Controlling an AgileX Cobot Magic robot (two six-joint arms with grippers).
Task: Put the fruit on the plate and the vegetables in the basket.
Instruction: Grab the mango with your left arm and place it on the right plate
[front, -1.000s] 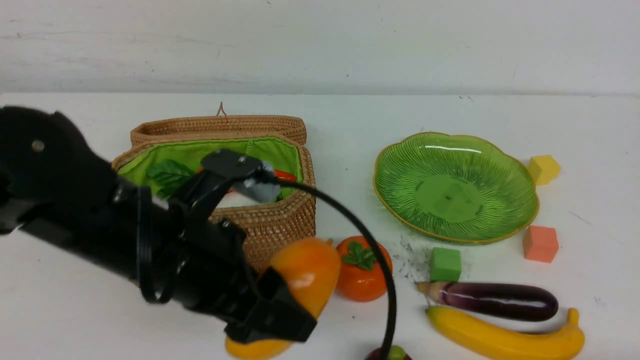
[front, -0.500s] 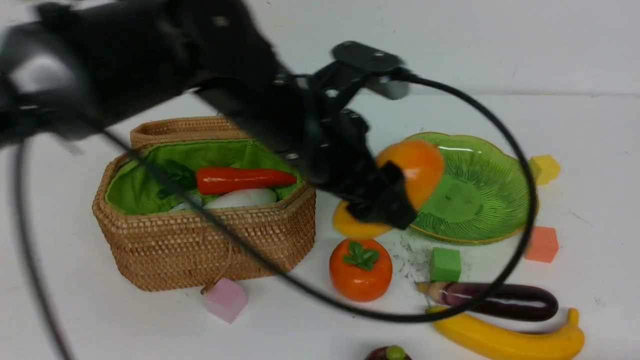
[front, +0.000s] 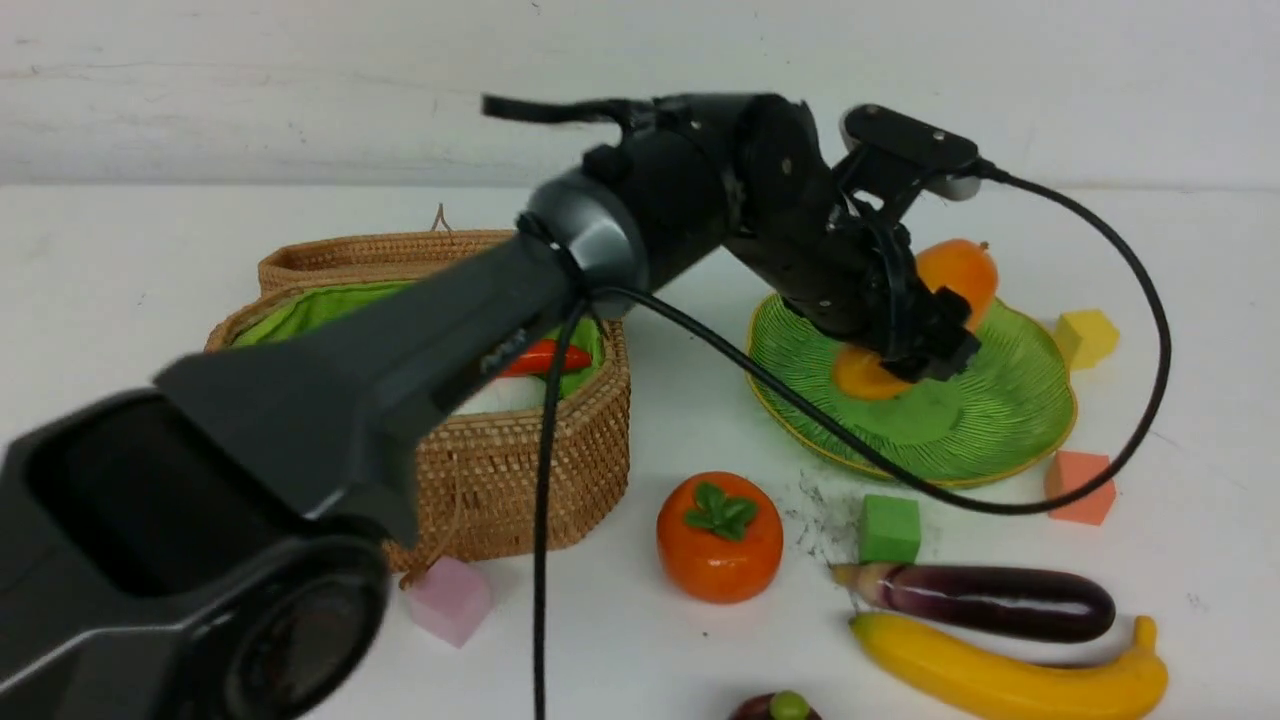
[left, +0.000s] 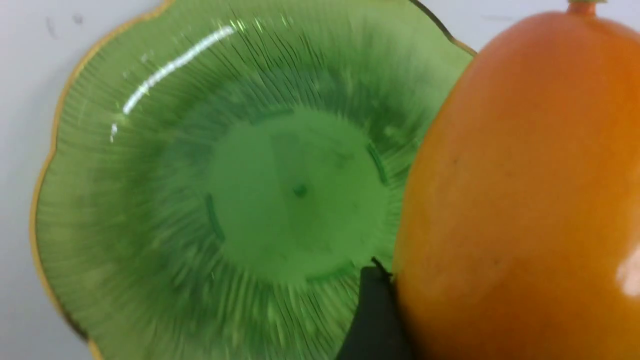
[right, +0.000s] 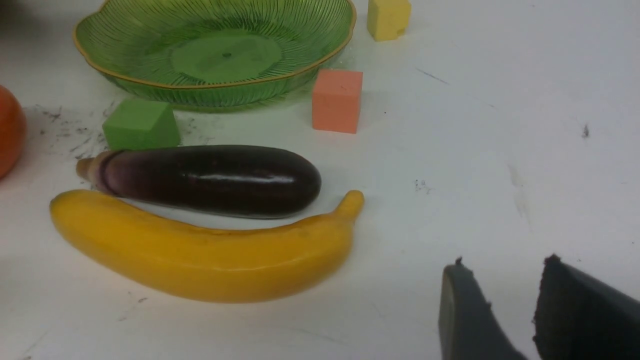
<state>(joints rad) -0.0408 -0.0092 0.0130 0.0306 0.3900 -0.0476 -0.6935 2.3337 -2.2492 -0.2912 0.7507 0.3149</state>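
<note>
A: What is the left gripper (front: 925, 340) doing?

B: It is clamped on the mango (front: 960, 268), with one black finger (left: 375, 315) pressed against the mango's side. The mango hangs tilted over the plate (front: 1010, 420), its lower end down by the flat middle. I cannot tell whether it touches there.

A: And the right gripper (right: 500, 285)?

B: It is low over the table (right: 500, 150), fingers a little apart, with nothing between them.

A: What lies near it?

B: The banana (right: 200, 250) and the eggplant (right: 210, 180) lie side by side. A green cube (right: 140, 125) sits by the eggplant's stem end, an orange cube (right: 337, 100) is just beside the plate's rim, and a yellow cube (right: 387, 17) is farther off.

A: Where is the other fruit?

B: The persimmon (front: 720, 537) stands on the table between the basket (front: 520, 450) and the green cube, clear of the plate. The mangosteen (front: 780, 708) is at the near edge, mostly cut off.

A: And the vegetables?

B: The carrot (front: 530, 362) and the radish (front: 485, 400) lie in the basket, whose lid is folded back. The left arm hides much of them. A pink cube (front: 450, 600) sits at the basket's front.
</note>
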